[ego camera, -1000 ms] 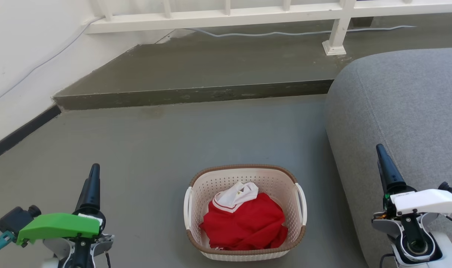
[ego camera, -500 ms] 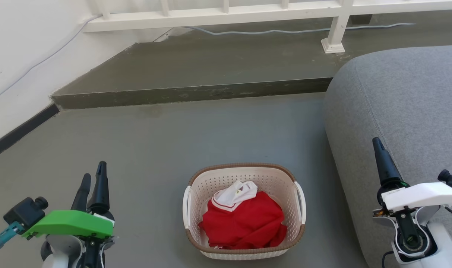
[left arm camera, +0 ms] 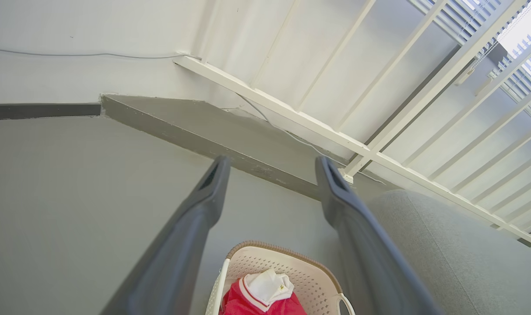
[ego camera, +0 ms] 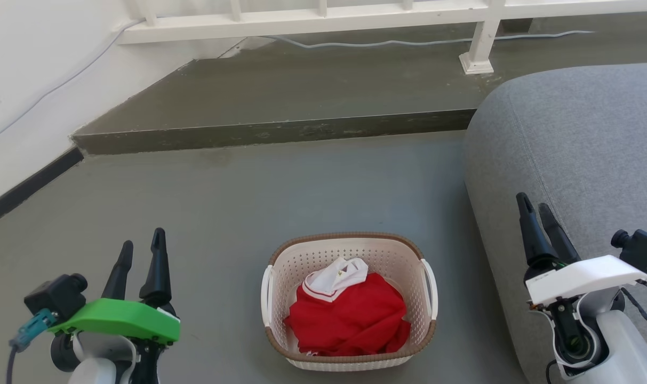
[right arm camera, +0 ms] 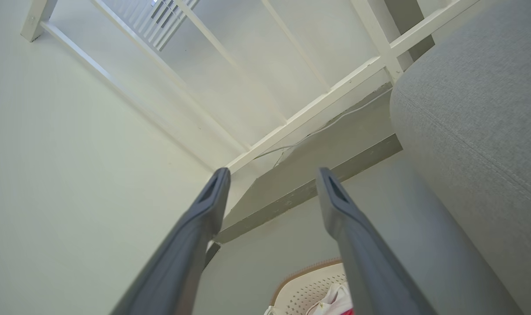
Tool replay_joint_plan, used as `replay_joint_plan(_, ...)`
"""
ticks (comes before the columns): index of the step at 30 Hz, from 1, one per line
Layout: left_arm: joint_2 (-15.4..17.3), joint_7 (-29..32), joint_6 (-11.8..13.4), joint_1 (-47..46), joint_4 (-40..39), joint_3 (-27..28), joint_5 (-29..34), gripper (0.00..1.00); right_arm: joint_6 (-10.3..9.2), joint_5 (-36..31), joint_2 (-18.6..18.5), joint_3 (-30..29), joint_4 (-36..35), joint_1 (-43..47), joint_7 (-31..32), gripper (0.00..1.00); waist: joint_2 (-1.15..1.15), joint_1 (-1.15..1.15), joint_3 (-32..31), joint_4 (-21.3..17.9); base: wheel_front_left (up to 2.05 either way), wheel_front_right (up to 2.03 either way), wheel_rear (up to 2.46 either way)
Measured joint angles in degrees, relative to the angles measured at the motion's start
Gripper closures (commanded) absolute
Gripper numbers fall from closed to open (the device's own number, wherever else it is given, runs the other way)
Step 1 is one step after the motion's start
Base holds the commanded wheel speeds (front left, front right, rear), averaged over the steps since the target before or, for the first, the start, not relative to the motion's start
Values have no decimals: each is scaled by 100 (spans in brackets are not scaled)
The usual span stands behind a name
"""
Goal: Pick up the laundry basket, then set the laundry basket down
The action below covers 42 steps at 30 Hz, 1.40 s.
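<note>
Hovering the left gripper (ego camera: 142, 237) and right gripper (ego camera: 533, 201) either side of the laundry basket (ego camera: 350, 236), nothing gripped yet.
We are seeing the laundry basket sitting on the floor (ego camera: 248, 202) between our arms, just beside the grey sofa (ego camera: 579, 149), with a red garment (ego camera: 350, 322) piled inside. We are holding both sets of fingers spread apart and empty, well apart from the white side handles (ego camera: 266, 296). Risks as we are judging them: the right arm is working close to the sofa and could be brushing it going in. Uneven grips could be tipping the basket and spilling the garment. Thin handles could be slipping off the long fingers.
</note>
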Motion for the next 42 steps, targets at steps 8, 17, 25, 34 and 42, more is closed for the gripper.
replay_joint_plan(8,-4,-148,30,-18,-10,-114,672,0,0,-642,5,96,63,-1,-151,0,0,0,17,-5,0,0,0)
replay_joint_plan(17,-9,-345,32,-113,-25,-153,1349,0,0,-1379,10,158,129,-33,-349,0,0,0,33,-7,0,0,0)
replay_joint_plan(25,-11,-501,49,-114,-42,-204,1939,0,1,-2012,26,242,155,-117,-498,0,0,0,40,-7,0,0,0)
replay_joint_plan(34,-12,-670,49,-115,-68,-282,2495,0,1,-2650,42,282,160,-141,-662,0,0,0,39,-23,0,0,0)
replay_joint_plan(42,-12,-670,49,-115,-67,-264,2495,0,1,-2714,66,245,187,-141,-664,0,0,0,22,-35,0,0,0)
